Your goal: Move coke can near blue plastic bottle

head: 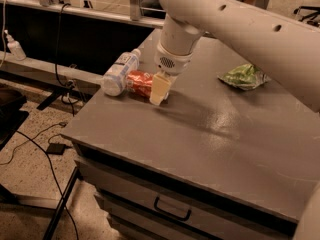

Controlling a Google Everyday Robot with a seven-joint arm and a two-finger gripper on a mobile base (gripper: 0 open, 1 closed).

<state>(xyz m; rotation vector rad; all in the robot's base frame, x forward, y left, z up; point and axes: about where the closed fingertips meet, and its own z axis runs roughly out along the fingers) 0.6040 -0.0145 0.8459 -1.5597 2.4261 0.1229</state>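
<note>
Now | bench (pixel 210 134): flat grey top, drawers (pixel 150 204) below; speckled floor (pixel 30 189) | tool (pixel 156 91): down at crumpled red metal can (pixel 137 82), grip cannot be told | can lies just beside clear plastic bottle (pixel 119 73), far-left corner

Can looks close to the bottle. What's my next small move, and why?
Probably lift the gripper straight up. The coke can already lies on its side right beside the blue plastic bottle, with the gripper low at the can's end away from the bottle. Pushing further could roll the bottle toward the table edge.
</note>
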